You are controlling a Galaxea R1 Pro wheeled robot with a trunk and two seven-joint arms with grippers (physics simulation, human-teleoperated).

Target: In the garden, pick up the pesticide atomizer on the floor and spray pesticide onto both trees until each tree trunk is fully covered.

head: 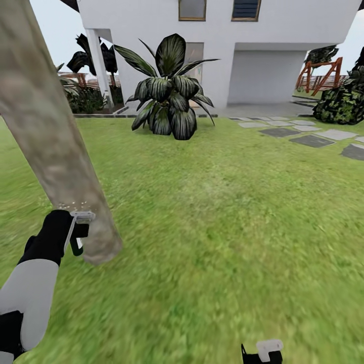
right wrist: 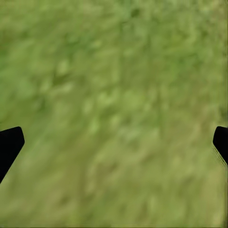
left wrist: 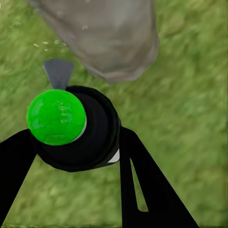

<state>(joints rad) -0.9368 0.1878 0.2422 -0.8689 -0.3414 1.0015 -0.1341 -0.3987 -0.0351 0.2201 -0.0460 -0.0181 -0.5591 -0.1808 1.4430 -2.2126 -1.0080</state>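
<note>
A thick tree trunk [head: 45, 136] of mottled grey-brown bark leans across the left of the head view and meets the grass floor [head: 217, 212] near my left hand. My left gripper [head: 76, 233] is shut on the pesticide atomizer [head: 79, 237], right beside the trunk's base. A few pale specks hang at the bark just above it. In the left wrist view the atomizer [left wrist: 80, 130] has a dark round body and a bright green top, held between the black fingers [left wrist: 142, 175], nozzle toward the trunk [left wrist: 109, 33]. My right gripper [head: 263, 351] is low near the front, open over bare grass [right wrist: 114, 95].
A big dark-leaved plant [head: 169, 96] stands mid-lawn before a white house [head: 263, 60]. Grey paving stones [head: 308, 134] run along the right, with a dark bush [head: 344, 103] and a wooden frame [head: 321, 73] behind. Open lawn spreads to the right of the trunk.
</note>
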